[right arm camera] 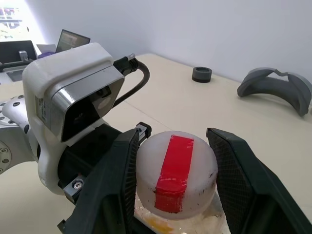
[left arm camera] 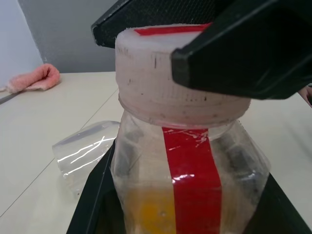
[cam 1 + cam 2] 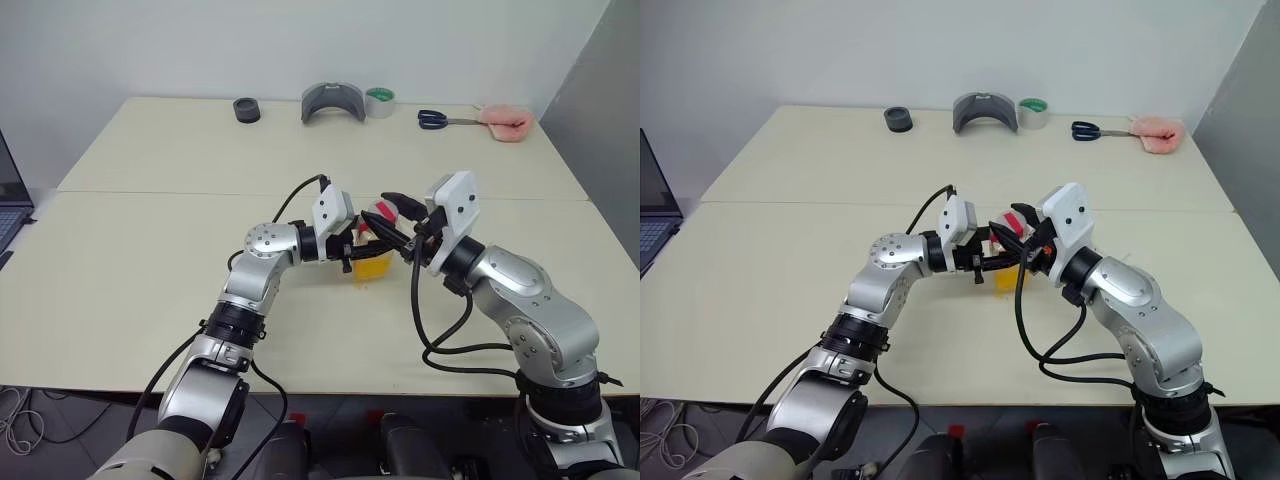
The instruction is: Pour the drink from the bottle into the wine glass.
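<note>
From the head, the left gripper is squeezing the bottle upright above the table; the left wrist is seeing its cap pointing up; the right wrist is showing the right gripper hugging the cap.

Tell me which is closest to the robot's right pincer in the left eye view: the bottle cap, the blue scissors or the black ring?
1. The white round plastic bottle cap with a red stripe, right between the right pincer fingers.
2. The blue-handled metal scissors, at the table's far edge, toward the right.
3. The small black ring, at the far edge, toward the left.
</note>
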### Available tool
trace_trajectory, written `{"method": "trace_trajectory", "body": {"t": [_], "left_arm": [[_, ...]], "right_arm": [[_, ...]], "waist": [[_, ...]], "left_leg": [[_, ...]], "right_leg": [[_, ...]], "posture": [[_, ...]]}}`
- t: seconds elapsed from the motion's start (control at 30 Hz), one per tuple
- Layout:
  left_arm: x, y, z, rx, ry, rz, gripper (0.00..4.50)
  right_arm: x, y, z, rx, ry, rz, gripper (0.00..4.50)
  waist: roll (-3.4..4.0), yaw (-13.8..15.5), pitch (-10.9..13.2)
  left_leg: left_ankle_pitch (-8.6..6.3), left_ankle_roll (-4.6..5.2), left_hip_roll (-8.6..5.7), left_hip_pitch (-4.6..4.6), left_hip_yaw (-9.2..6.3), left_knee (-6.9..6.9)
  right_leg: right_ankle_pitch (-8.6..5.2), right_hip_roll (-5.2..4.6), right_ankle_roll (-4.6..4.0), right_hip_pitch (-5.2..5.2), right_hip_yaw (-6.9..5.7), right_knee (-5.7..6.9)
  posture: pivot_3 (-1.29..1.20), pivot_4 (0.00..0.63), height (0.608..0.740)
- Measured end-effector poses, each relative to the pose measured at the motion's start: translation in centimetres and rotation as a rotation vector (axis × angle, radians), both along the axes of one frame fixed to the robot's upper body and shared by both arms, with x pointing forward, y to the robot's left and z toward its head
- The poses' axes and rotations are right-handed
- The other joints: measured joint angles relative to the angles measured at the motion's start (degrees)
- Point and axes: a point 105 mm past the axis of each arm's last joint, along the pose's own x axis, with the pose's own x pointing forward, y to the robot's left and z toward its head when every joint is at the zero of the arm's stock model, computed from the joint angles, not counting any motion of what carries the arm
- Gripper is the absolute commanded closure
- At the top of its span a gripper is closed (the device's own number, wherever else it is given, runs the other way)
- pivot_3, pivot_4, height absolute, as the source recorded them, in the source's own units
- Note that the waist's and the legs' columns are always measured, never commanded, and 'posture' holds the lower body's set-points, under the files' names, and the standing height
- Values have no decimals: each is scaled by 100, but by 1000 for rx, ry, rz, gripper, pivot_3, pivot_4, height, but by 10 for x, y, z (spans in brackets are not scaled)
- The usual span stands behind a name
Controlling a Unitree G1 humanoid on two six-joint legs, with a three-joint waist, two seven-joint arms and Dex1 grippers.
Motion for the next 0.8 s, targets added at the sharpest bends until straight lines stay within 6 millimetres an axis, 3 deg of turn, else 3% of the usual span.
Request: {"method": "trace_trajectory", "body": {"t": [0.2,0.43,0.6,0.8], "left_arm": [[-1,0,-1,3,4,-7,2738],[-10,-4,5,7,45,-102,2739],[-11,-4,9,20,66,-111,2739],[-10,2,16,-30,80,-83,2739]], "right_arm": [[0,0,-1,-44,-16,54,2641],[4,-13,12,-288,-27,426,2641],[10,-16,18,-312,-4,516,2641],[17,-26,10,-261,31,418,547]], "waist": [[0,0,0],[11,-14,12],[12,-16,13],[12,8,15]], "left_leg": [[0,0,-1,0,1,1],[-1,3,2,2,3,-1],[-1,3,2,-1,1,0],[-1,3,-2,-5,2,4]], "right_leg": [[0,0,0,0,-1,0],[1,5,1,1,-3,-1],[1,1,0,0,-3,-1],[1,-8,0,-2,0,-1]], "posture": [[0,150,740],[0,150,740],[0,150,740],[0,150,740]]}}
